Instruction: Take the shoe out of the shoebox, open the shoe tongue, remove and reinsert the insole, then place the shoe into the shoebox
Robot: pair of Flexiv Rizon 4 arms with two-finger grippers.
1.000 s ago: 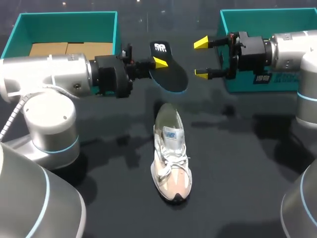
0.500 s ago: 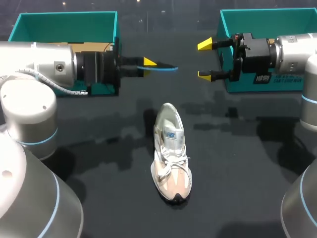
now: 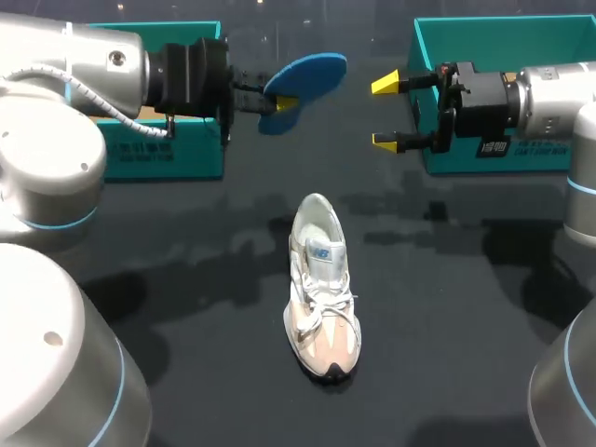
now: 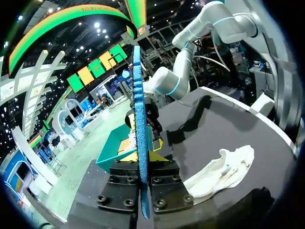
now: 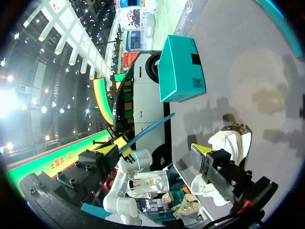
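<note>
**Insole (image 3: 305,74) turned blue side up, well clear of the shoe (image 3: 321,289)**

A second ago my left end effector (image 3: 279,102) held the insole with its black top face showing, low and just beyond the shoe's heel. Since then my wrist has rolled. Half a second ago the insole was edge-on, and now its blue underside faces up. My left arm has also drawn back and lifted, so the insole hangs high beside the left box (image 3: 168,154). My fingers are clamped on one side edge of it, one on each face. In my left wrist view it stands as a thin blue blade between them.

My right end effector (image 3: 386,112) has barely moved. It hovers in front of the right box (image 3: 484,158) with its fingers spread wide and nothing between them.

I judge the removal step done and the reinsertion still to come. For that, the blue face would have to turn down again, and the insole would have to come back over the shoe's mouth.

The shoe has not shifted. It stands on its sole in the middle of the desk (image 3: 466,307), well apart from both boxes. Its heel points toward them and its toe toward me. It is pale, with a pinkish toe and white laces still threaded. Its mouth gapes open at the heel end, and nothing touches it.
</note>
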